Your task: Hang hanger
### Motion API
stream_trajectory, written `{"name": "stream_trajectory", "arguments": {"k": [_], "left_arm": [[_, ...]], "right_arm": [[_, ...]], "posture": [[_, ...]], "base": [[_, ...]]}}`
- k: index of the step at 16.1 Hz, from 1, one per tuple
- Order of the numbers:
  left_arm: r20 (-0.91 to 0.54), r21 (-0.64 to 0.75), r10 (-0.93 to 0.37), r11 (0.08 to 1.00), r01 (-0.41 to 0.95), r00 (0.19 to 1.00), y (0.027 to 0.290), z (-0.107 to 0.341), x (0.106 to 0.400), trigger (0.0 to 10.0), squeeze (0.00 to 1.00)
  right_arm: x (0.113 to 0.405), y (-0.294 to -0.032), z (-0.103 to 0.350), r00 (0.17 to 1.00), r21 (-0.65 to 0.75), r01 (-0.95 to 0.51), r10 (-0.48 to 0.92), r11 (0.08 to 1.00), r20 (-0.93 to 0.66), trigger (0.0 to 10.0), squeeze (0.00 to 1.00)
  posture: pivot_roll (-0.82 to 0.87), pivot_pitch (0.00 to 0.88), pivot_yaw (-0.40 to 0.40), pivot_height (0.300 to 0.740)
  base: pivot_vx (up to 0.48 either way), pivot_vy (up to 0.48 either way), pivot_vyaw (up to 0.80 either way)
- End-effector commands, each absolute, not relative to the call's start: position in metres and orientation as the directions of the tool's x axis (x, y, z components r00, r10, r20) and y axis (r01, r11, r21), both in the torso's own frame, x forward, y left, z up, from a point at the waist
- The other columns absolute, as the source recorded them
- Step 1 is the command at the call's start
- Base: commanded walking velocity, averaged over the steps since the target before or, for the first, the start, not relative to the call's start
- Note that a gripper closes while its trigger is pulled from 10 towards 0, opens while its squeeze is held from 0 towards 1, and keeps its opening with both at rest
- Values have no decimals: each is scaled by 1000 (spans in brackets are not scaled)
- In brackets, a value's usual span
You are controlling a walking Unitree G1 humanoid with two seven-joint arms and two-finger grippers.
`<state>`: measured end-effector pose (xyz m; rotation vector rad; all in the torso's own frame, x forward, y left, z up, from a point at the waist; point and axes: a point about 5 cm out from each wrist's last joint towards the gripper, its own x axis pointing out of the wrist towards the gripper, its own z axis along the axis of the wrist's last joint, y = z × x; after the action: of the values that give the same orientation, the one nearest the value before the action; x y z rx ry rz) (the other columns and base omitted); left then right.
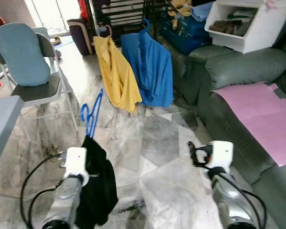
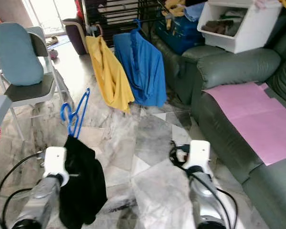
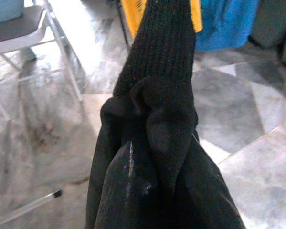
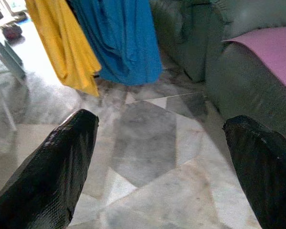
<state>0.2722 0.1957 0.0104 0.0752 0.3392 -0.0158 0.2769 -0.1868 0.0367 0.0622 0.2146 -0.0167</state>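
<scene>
A blue hanger (image 1: 91,114) stands up in the air over the floor, with a black knitted garment (image 1: 97,181) draped from it. My left gripper (image 1: 89,145) holds it from below, its fingers buried in the black cloth (image 3: 157,143). My right gripper (image 4: 159,157) hovers high over the marble floor, open, with nothing between its two black fingers (image 4: 52,162). Ahead stands a black clothes rack (image 1: 128,14). A yellow shirt (image 1: 116,74) and a blue shirt (image 1: 150,67) hang from it on hangers.
A chair with a blue cushion (image 1: 21,55) stands at the left, and a grey table edge (image 1: 2,119) is nearer. A green sofa (image 1: 248,71) with a pink sheet (image 1: 262,112) and a white bin (image 1: 250,24) lines the right. Marble floor (image 1: 157,138) lies open between.
</scene>
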Motion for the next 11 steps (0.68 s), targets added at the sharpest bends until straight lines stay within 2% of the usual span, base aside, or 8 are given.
{"name": "stream_trajectory", "arguments": {"k": [1,9,11], "left_arm": [[-316,96,27,995,4,948,203,16,276,10000,0],[-321,100,43,995,-11,946,204,16,279,10000,0],[-316,92,64,995,-36,947,203,18,281,10000,0]], "right_arm": [[279,-179,39,977,78,2,15,997,-211,10000,0],[281,-176,40,977,74,-16,31,997,-211,10000,0],[281,-177,40,977,72,-20,35,997,-211,10000,0]], "posture": [[-130,0,55,740],[-133,0,58,740],[-133,0,59,740]], "base": [[0,-334,0],[0,-332,0],[0,0,0]]}}
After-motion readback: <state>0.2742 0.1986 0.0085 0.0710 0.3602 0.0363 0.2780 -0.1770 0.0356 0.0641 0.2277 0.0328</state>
